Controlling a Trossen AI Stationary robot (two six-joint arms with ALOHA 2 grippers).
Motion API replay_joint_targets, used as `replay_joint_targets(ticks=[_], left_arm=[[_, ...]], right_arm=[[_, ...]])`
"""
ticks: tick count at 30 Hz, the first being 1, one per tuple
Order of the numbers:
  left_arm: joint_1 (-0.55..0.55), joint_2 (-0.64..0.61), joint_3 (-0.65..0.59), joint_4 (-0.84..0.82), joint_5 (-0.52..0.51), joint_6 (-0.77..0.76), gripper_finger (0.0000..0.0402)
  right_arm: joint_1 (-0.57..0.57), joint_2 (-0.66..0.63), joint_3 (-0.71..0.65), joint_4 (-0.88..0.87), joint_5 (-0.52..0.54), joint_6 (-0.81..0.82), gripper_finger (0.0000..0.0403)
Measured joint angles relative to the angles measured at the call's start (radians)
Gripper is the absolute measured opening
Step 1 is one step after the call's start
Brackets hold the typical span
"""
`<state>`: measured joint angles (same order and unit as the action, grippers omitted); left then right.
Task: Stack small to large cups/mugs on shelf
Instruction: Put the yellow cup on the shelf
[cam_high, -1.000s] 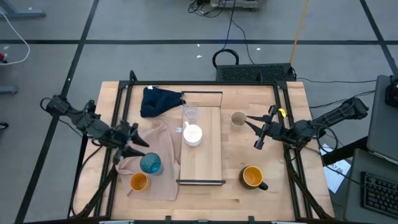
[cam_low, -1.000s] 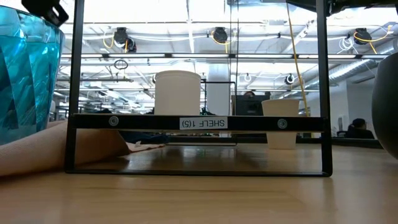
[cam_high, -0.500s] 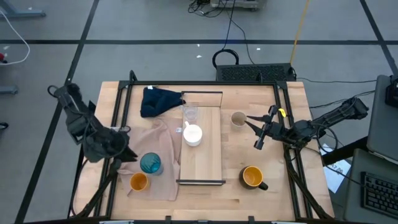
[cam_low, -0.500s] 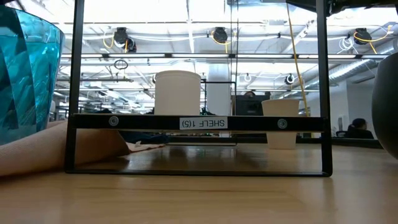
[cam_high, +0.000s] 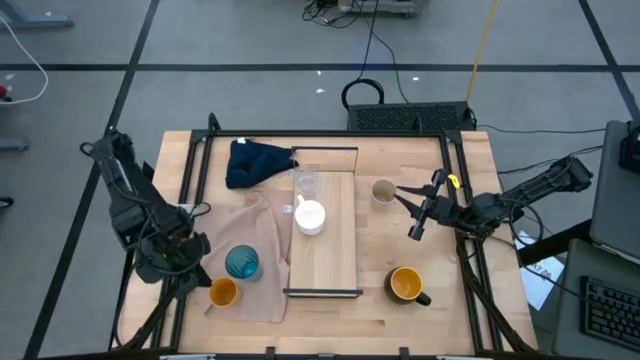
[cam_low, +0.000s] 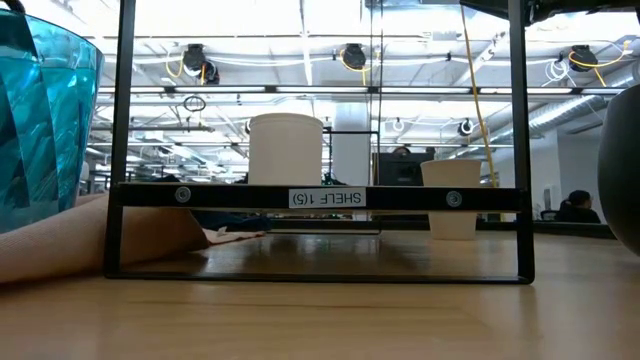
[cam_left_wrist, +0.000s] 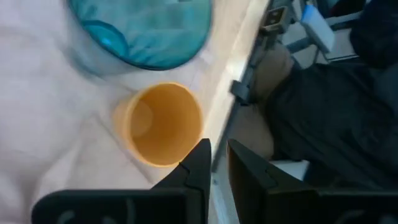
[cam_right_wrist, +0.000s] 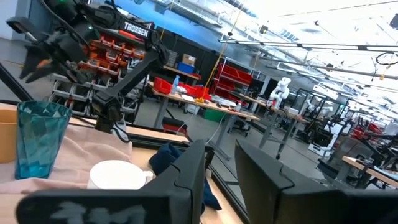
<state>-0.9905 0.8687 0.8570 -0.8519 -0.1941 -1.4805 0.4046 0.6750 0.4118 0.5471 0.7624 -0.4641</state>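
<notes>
L gripper (cam_left_wrist: 216, 163) above small orange cup (cam_left_wrist: 163, 123) (empty-handed)

Both arms matte black, jointed links with loose black cables looped along them. Left arm (cam_high: 130, 205): bulky dark wrist housing behind the gripper. Right arm (cam_high: 520, 195): slimmer links, small yellow tag just behind the gripper, probably a label. Fingers (cam_left_wrist: 200, 163) are flat black wedges tapering to thin tips. White "TROSSEN" lettering on the left arm's link.
</notes>
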Motion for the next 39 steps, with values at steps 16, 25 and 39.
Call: replay_joint_targets(ticks=[16, 25, 39], left_arm=[[0.060, 0.240, -0.001, 0.045, 0.069, -0.118, 0.0158], [0.073, 0.264, -0.002, -0.048, 0.200, -0.224, 0.0199], [0.118, 0.289, -0.002, -0.076, 0.193, -0.193, 0.0200]], right_arm=[[0.000, 0.000, 0.000, -0.006, 0.000, -0.025, 0.0082], [0.000, 0.000, 0.000, -0.007, 0.000, -0.046, 0.0082], [0.001, 0.000, 0.000, -0.029, 0.000, -0.053, 0.0082]])
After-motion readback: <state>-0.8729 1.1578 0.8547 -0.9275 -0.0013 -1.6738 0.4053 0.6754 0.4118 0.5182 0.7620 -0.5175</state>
